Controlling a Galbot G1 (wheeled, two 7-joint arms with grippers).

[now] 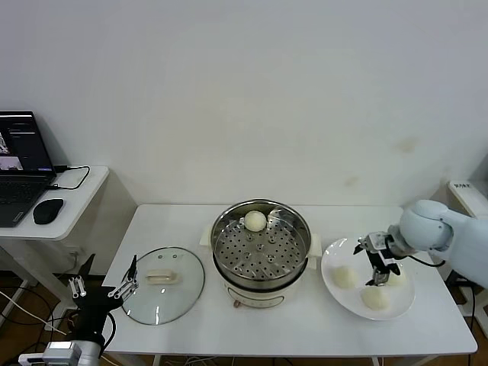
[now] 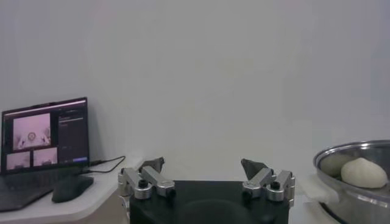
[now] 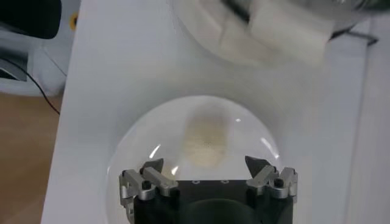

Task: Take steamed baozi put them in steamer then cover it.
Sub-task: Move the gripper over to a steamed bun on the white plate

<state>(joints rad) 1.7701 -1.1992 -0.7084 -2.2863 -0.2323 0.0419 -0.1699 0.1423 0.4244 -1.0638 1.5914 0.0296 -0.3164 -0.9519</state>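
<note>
1. Nearest you in the head view, the left claw [image 1: 103,288] hangs high off the surface's [image 1: 191,335] front left corner, just beside the cover's rim; its left wrist view [image 2: 204,170] shows the fingers spread wide with nothing between them.
2. You find the cover [image 1: 163,284] lying flat on the surface, left of the steamer, its cream handle [image 1: 159,277] facing up.
3. You see the steamer [image 1: 261,242] at the middle of the surface on its cream base; one baozi [image 1: 255,221] sits on the perforated floor at the far rim; the left wrist view catches that bun [image 2: 363,173] inside the steel wall.
4. Your right claw [image 1: 379,268] hovers over the white plate [image 1: 332,263], right of the steamer; its fingers [image 3: 153,167] are spread apart, gripping nothing.
5. You can count three baozi on the plate: one on the left [image 1: 343,277], one at the front [image 1: 375,298], one partly hidden behind the claw [image 1: 396,277]; the claw stands among them.
6. You also have a laptop [image 1: 21,164] and a mouse [image 1: 48,210] on the side table, at far left.
</note>
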